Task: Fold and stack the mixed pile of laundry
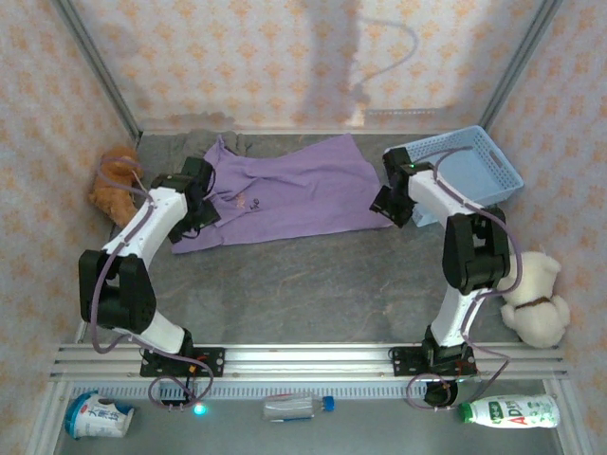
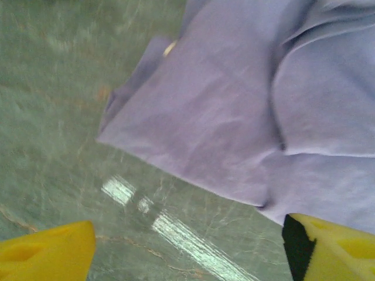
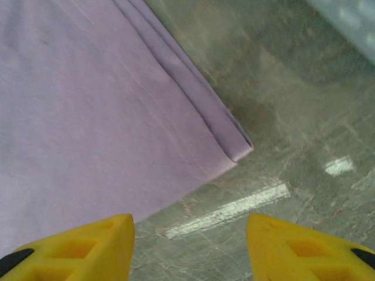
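The lavender-purple shirt (image 1: 285, 190) lies spread flat at the back middle of the table, its small dark mark (image 1: 245, 202) facing up. A strip of grey-brown cloth (image 1: 248, 143) peeks out behind its collar. My left gripper (image 1: 201, 216) hovers at the shirt's left edge. In the left wrist view that gripper (image 2: 187, 257) is open over bare table, with the shirt (image 2: 234, 105) just beyond its yellow fingers (image 2: 334, 246). My right gripper (image 1: 387, 204) hovers at the shirt's right edge. The right wrist view shows this gripper (image 3: 190, 246) open, with nothing between the fingers and the shirt's folded corner (image 3: 234, 149) ahead of them.
A light blue lattice basket (image 1: 493, 156) stands at the back right, close behind the right arm. An orange plush toy (image 1: 114, 190) sits at the left wall and a cream one (image 1: 536, 303) at the right. Bottles (image 1: 299, 406) lie in front of the rail.
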Robot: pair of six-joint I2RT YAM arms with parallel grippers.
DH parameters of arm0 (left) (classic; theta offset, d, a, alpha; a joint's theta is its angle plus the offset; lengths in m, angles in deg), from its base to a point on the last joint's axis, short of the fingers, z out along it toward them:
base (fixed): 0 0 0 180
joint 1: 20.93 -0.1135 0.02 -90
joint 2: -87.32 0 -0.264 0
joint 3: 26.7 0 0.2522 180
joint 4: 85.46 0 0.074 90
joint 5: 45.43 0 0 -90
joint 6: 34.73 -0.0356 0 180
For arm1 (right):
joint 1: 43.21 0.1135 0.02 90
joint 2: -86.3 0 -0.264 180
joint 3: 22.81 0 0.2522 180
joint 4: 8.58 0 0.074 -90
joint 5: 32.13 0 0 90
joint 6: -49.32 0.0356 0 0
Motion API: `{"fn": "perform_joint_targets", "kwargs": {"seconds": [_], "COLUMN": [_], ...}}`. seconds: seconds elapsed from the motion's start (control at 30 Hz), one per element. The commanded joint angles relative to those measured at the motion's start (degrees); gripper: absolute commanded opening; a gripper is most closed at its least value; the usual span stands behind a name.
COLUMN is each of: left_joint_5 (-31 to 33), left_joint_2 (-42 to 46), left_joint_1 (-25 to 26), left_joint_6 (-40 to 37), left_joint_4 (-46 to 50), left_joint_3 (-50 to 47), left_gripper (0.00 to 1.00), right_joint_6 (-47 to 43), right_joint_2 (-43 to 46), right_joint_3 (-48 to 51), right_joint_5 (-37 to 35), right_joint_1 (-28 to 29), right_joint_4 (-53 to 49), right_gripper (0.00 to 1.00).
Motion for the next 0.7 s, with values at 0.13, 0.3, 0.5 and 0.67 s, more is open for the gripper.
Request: {"fn": "perform_joint_targets", "kwargs": {"seconds": [0.13, 0.3, 0.5, 0.67], "left_joint_5": [2.4, 5.3, 7.2, 7.2], "left_joint_2": [3.0, 0.8, -5.7, -10.6], "left_joint_1": [-0.8, -1.9, -4.4, -6.0], "left_joint_6": [14.9, 17.0, 15.4, 13.0], "left_joint_4": [-6.4, -8.7, -11.4, -10.6], "left_joint_3": [-8.6, -10.9, -10.2, -7.9], "left_gripper": [0.79, 0.73, 0.66, 0.51], "right_joint_6": [8.3, 10.0, 9.0, 7.1], "right_joint_2": [-2.8, -6.1, -9.0, -9.5], "right_joint_3": [1.9, 0.8, -1.6, -2.8], "right_joint_5": [0.9, -1.5, -5.2, -6.7], "right_joint_1": [-0.1, -0.1, -0.1, -0.1], "right_joint_4": [6.6, 8.2, 7.0, 5.5], "right_gripper": [0.58, 0.54, 0.25, 0.16]}}
